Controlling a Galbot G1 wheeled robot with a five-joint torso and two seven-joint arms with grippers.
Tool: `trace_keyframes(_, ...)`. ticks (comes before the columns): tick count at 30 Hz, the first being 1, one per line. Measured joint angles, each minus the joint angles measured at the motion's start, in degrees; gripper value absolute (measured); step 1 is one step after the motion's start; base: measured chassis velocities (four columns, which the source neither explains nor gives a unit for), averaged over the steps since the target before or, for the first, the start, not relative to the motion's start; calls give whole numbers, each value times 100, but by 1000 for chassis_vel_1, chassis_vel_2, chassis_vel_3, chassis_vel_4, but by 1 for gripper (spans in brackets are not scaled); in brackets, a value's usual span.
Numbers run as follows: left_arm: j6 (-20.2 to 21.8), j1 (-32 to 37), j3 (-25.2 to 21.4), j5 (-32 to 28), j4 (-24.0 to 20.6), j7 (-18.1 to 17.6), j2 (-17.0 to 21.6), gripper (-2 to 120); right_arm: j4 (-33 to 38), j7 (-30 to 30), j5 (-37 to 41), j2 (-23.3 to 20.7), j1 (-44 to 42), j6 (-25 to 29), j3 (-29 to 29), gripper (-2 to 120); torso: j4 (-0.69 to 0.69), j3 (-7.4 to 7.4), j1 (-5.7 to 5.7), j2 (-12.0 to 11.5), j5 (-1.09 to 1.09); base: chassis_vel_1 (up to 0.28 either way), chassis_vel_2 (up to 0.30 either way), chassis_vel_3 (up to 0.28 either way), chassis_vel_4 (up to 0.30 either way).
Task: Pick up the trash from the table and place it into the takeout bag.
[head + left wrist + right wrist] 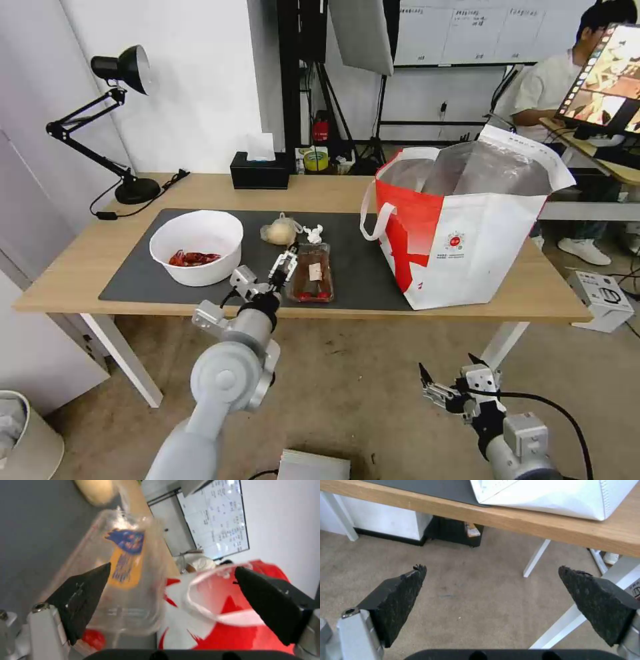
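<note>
Five trash items sit on your table (80, 267), all at least partly on the dark grey mat (360, 267). Largest thing there: the takeout bag (467, 247), upright at the mat's 3 o'clock end, mouth open, foil lining showing. Next, the white bowl (197, 247) with red scraps, at the mat's 9 o'clock side. Then the clear clamshell tray (311, 273), lying flat at about 6 o'clock of mat centre, near the front edge. At the tray's 11 o'clock is the knotted bag with beige lump (280, 231); just at that bag's 3 o'clock, the small crumpled tissue (313, 233).

Your left gripper (285, 263) is at the tray's 9 o'clock edge, fingers spread apart. The left wrist view has the tray (126, 580) sitting between the two black pads (83, 597); can't tell whether either pad touches it.

Your right gripper (433, 390) hangs low over the floor, in front of the table and below the bag, fingers wide apart, gripping nothing.
</note>
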Motion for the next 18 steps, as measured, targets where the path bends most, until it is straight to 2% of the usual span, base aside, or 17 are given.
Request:
trace_keyframes(10, 25, -243, 346, 110, 179, 9, -84, 100, 106, -7, 15, 32, -131, 14, 140, 100, 0, 0, 0, 0, 0, 0, 0, 0, 0)
trace_keyframes(14, 137, -348, 382, 327, 250, 101, 56, 100, 189, -29, 17, 92, -232, 46, 156, 100, 0, 0, 0, 0, 0, 0, 0, 0, 0)
trace_keyframes(18, 281, -383, 428, 664, 319, 338, 319, 100, 239, -100, 29, 98, -245, 97, 166, 100, 0, 0, 0, 0, -1, 0, 0, 0, 0)
